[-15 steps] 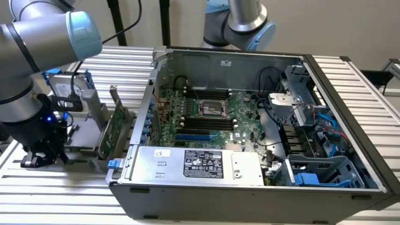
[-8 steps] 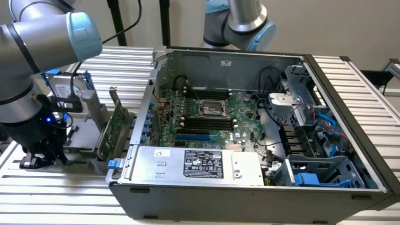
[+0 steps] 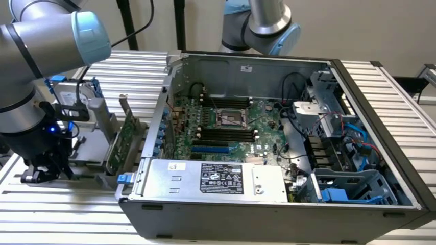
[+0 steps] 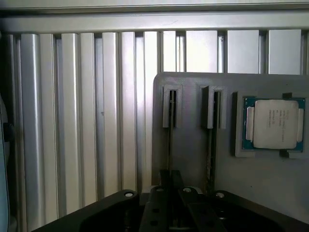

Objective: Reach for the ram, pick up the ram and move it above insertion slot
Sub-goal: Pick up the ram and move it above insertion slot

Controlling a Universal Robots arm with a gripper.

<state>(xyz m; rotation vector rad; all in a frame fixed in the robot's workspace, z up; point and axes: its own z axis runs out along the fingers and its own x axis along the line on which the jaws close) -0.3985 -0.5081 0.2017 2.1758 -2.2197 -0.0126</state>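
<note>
The ram (image 4: 170, 140) is a thin green stick seen edge-on, standing upright in a slotted bracket of the grey holder tray (image 4: 193, 159). My gripper (image 4: 170, 182) is right over it, its dark fingers (image 4: 163, 186) drawn in close on either side of the stick's edge, shut on it. In the exterior view the gripper (image 3: 42, 173) hangs low at the holder, at the exterior view's left of the open computer case (image 3: 272, 204). The black insertion slots (image 3: 225, 133) lie on the motherboard inside the case.
A second thin stick (image 4: 211, 145) stands in the neighbouring bracket. A processor chip (image 4: 273, 123) sits in a pocket of the tray. A taller green expansion card (image 3: 122, 145) stands between holder and case. A second robot arm (image 3: 262, 25) rises behind the case.
</note>
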